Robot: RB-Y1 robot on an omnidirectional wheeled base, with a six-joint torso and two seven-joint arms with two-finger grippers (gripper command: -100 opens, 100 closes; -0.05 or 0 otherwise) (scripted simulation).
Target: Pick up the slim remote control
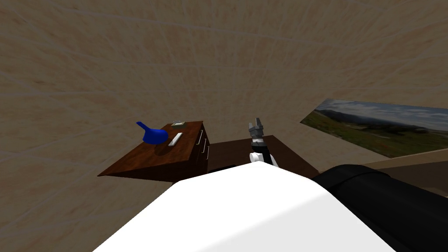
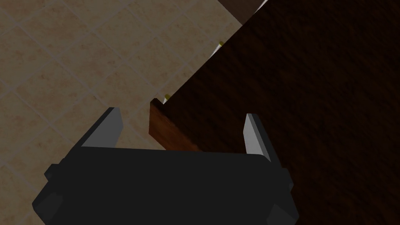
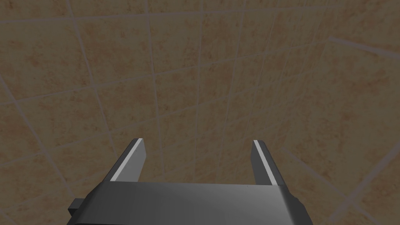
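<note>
In the head view the remote (image 1: 174, 139) lies on the dresser (image 1: 144, 162), just right of the blue scoop (image 1: 153, 134), with its long axis running near to far. What I take for your right gripper (image 1: 257, 122) stands well off to the remote's right, so you will need to reach left. In the left wrist view the left gripper's fingers are apart over dark wood beside the drawer handles (image 2: 166, 97), which makes it likely the nearer arm. In the right wrist view the right gripper (image 3: 198, 140), fingers also apart, faces tan tiles.
</note>
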